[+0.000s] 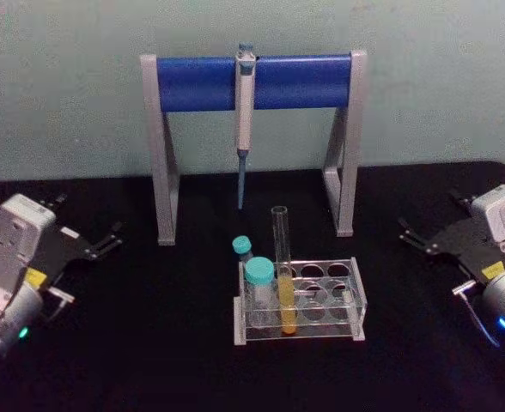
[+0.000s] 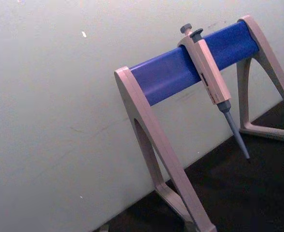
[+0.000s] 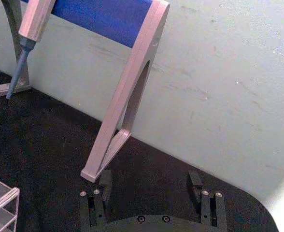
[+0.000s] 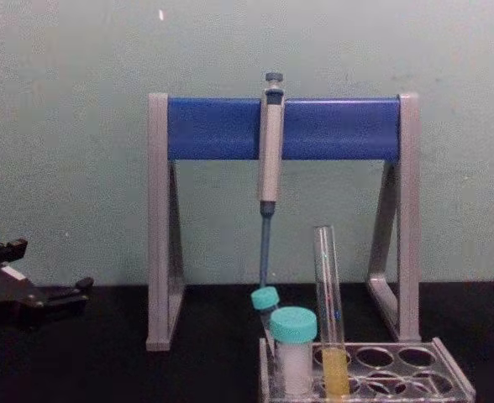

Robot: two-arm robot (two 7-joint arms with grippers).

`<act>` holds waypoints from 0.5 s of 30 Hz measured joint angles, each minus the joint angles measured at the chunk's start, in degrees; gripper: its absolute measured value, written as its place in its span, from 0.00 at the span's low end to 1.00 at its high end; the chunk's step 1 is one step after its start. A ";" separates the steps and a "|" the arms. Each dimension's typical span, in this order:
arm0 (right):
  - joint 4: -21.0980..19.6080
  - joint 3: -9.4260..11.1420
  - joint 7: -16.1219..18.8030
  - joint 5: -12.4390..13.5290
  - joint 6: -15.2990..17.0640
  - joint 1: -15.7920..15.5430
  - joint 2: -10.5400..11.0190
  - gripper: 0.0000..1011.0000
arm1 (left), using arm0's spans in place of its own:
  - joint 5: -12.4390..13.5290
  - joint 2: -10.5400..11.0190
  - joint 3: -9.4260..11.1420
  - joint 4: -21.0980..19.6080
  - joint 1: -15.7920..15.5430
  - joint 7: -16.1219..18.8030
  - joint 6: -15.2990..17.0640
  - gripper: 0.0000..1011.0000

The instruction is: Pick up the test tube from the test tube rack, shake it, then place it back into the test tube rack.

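Test tube [image 1: 282, 276] upright in test tube rack [image 1: 356, 293], lower centre (yellow-orange liquid); my left fingers [image 1: 105, 244] and right fingers [image 3: 105, 182] released, empty.

A grey-legged pipette stand [image 1: 197, 83] with a blue crossbar stands at the back of the black table [image 1: 149, 360], close to the pale wall [image 1: 63, 86]. A grey pipette [image 1: 245, 103] hangs from mid-bar, tip down. In front, a wide teal-capped tube [image 1: 258, 287] of white contents stands upright, with a smaller teal-capped tube [image 1: 241, 247] slanting just behind it.
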 joint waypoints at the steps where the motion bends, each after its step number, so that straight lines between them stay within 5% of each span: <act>1: 0.00 0.00 0.00 0.00 0.00 0.00 0.00 0.99 | 0.00 0.00 0.00 0.00 0.00 0.00 0.00 0.99; 15: 0.00 0.00 0.00 0.00 0.00 0.00 0.00 0.99 | 0.00 0.00 0.00 0.00 0.00 0.00 0.00 0.99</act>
